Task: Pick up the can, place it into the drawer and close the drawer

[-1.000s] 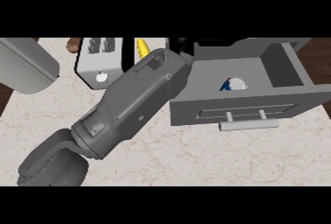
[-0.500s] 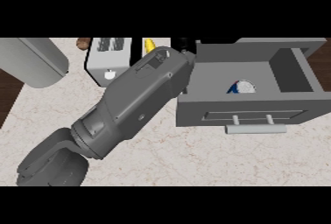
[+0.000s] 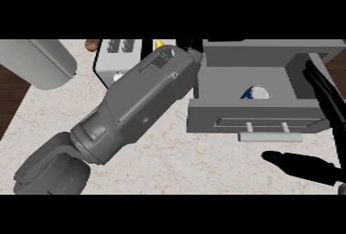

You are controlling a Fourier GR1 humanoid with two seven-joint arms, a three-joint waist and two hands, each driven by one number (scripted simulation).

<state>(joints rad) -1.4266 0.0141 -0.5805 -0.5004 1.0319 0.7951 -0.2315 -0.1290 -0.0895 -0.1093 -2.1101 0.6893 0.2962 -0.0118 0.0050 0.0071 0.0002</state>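
The can [image 3: 256, 93], white with blue and red, lies inside the open grey drawer [image 3: 253, 119], near its front wall. My right hand [image 3: 324, 98] shows at the right edge, open: straight black fingers run along the drawer's right side, and the thumb [image 3: 301, 165] lies on the counter in front of the drawer's handle [image 3: 269, 136]. My left forearm [image 3: 138, 107] stretches from the lower left up to the drawer's back left corner. Only a black sliver of the left hand [image 3: 188, 45] shows there, and its fingers are hidden.
A white toaster [image 3: 116, 59] stands at the back, partly behind the left forearm. A large grey rounded object [image 3: 37, 61] fills the back left corner. A small yellow item [image 3: 159, 44] and a brown one [image 3: 93, 44] lie by the toaster. Marble counter [image 3: 196, 169] spreads in front.
My right hand has come into view at the right edge beside the drawer. The left forearm, the can and the open drawer stay as they were.
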